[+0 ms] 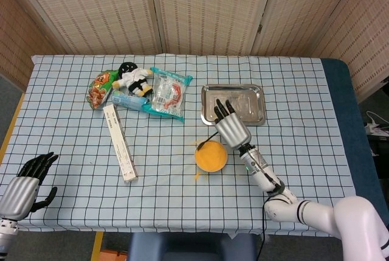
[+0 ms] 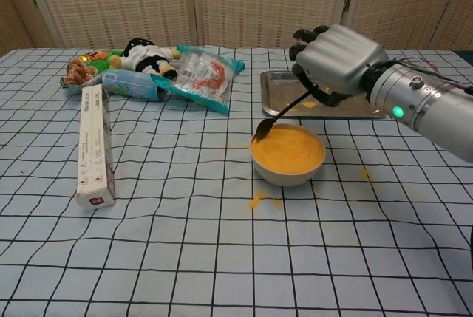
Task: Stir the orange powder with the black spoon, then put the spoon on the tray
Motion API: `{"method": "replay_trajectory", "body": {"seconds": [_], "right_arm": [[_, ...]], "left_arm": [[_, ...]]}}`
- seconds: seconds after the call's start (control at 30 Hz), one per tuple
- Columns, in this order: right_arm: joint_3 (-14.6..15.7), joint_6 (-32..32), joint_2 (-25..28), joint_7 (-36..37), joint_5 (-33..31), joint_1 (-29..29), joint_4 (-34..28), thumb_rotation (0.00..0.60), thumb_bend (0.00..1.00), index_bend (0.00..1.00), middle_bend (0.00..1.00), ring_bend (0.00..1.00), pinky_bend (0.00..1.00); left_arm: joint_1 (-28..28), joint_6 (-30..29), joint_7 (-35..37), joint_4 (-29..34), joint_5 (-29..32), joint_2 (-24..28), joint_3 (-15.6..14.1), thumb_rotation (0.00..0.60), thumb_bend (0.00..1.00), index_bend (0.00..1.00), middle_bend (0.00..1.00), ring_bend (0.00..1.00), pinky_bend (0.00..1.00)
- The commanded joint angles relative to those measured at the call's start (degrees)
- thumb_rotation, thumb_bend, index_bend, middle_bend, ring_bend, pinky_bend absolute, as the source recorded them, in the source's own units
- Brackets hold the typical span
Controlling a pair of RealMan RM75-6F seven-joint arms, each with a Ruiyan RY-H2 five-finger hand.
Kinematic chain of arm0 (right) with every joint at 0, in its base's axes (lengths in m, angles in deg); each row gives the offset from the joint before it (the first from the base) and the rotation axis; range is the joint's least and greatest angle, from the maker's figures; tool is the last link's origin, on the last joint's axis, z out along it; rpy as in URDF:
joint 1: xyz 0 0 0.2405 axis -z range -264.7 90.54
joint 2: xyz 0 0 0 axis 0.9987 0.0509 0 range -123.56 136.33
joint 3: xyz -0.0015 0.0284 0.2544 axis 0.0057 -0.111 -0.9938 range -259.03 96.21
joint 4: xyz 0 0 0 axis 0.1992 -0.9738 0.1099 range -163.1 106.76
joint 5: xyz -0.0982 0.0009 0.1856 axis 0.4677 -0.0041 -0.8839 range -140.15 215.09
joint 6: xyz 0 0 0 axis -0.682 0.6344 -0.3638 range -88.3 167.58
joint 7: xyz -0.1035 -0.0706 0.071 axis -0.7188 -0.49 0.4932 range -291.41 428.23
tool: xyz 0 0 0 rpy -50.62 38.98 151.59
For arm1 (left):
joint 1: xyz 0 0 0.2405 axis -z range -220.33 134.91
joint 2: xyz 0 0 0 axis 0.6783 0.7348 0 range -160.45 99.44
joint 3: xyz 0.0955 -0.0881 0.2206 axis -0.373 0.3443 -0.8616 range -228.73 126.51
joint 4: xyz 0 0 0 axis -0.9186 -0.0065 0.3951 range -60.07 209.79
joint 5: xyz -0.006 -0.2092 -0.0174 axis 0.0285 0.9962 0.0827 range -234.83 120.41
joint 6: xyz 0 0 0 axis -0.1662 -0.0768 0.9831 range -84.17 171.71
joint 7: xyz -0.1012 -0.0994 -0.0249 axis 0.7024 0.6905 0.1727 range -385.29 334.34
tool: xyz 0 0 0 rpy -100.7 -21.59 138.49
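Counter (image 1: 73,145): checked cloth, carrying everything you see listed below.

Tray (image 1: 233,104): metal, at the far side of the bowl, near it.

Long white box (image 2: 94,147): lying flat at your left, with snack packets (image 1: 165,93) and a plush toy (image 1: 134,77) heaped beyond its far end.

Bowl (image 2: 287,156): filled with orange powder (image 2: 290,148); small orange spills on the cloth beside it.

Your right hand (image 2: 334,63): raised between bowl and tray, fingers clasping the handle of the black spoon (image 2: 279,112).

Black spoon: tilted down to your left, its scoop at the bowl's far-left rim.

Your left hand (image 1: 27,184): at the counter's near-left edge, fingers apart, holding nothing.
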Motion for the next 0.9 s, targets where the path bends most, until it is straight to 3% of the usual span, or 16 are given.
{"method": "replay_trajectory", "body": {"seconds": [0.03,0.57,0.9], "right_arm": [[0.60,-0.30,0.60,-0.20,0.94,0.34,-0.88,0.600,0.47,1.00,0.21,0.02,0.15],[5.67,-0.04,12.00,-10.10,1.88,4.23,-16.34,0.600,0.48,1.00,0.21,0.02,0.15],[1.97,-1.85,13.75,-3.96,-0.23,5.44,-19.37,0.600,0.48,1.00,0.21,0.02,0.16]], "left_arm": [[0.03,0.04,-0.10,0.04,-0.17,-0.05,-0.10,0.600,0.44,0.00,0.00,0.00,0.08],[-0.38,-1.22,-0.78,0.72,-1.88,0.06,-0.77,0.600,0.44,0.00,0.00,0.00,0.08],[-0.45,-1.39,-0.88,0.82,-1.85,0.07,-0.72,0.600,0.44,0.00,0.00,0.00,0.08]]}}
